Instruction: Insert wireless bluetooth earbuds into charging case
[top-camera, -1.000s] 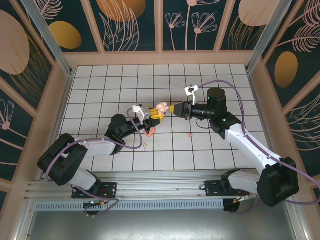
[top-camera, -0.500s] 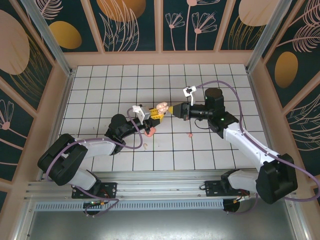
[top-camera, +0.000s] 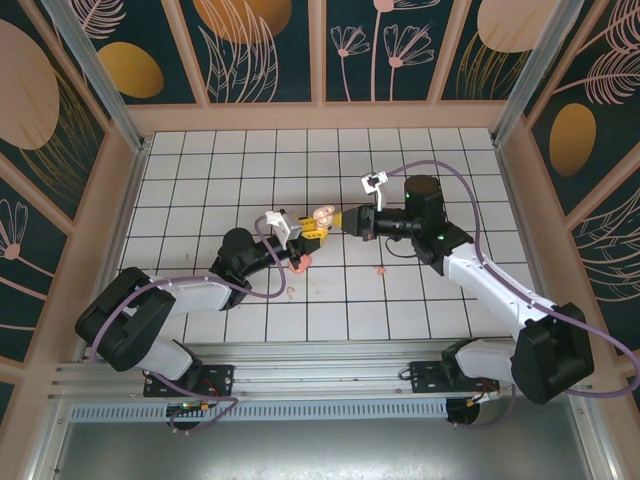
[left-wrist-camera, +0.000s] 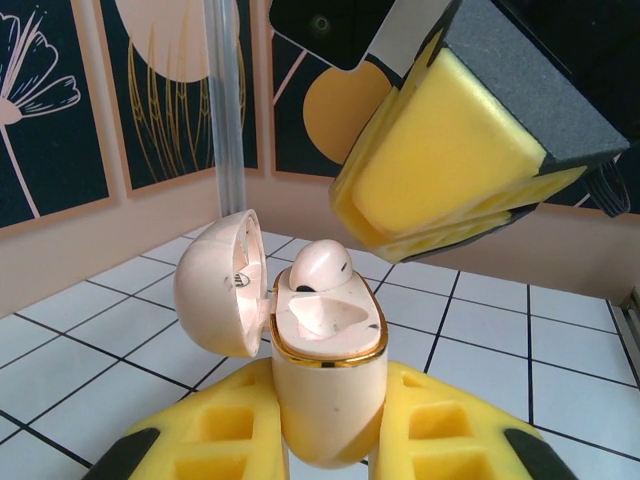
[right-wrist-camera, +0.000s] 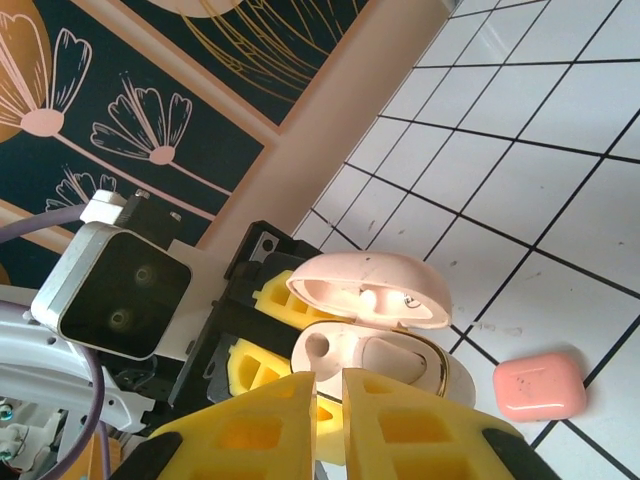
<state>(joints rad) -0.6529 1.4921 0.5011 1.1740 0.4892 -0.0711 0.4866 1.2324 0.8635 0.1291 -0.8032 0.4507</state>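
Note:
My left gripper (top-camera: 305, 230) is shut on the beige charging case (left-wrist-camera: 325, 400), holding it upright above the tiles with its lid (left-wrist-camera: 220, 285) swung open. One pale beige earbud (left-wrist-camera: 320, 268) stands in the far slot, and the near slot (left-wrist-camera: 325, 317) is empty. My right gripper (right-wrist-camera: 328, 385) hovers just above the case (right-wrist-camera: 400, 355), its yellow fingers (left-wrist-camera: 440, 170) parted by a narrow gap with nothing between them. On the tiles lie a beige earbud (top-camera: 290, 292) and a salmon-pink earbud (top-camera: 381, 269).
A closed salmon-pink case (top-camera: 300, 262) lies on the white tiled floor (top-camera: 200, 180) right below the held case, also in the right wrist view (right-wrist-camera: 540, 385). Wooden walls with dark floral panels (top-camera: 320, 115) ring the floor.
The right arm has shifted slightly left, bringing its fingertips closer to the open case. The left arm and the case have stayed put.

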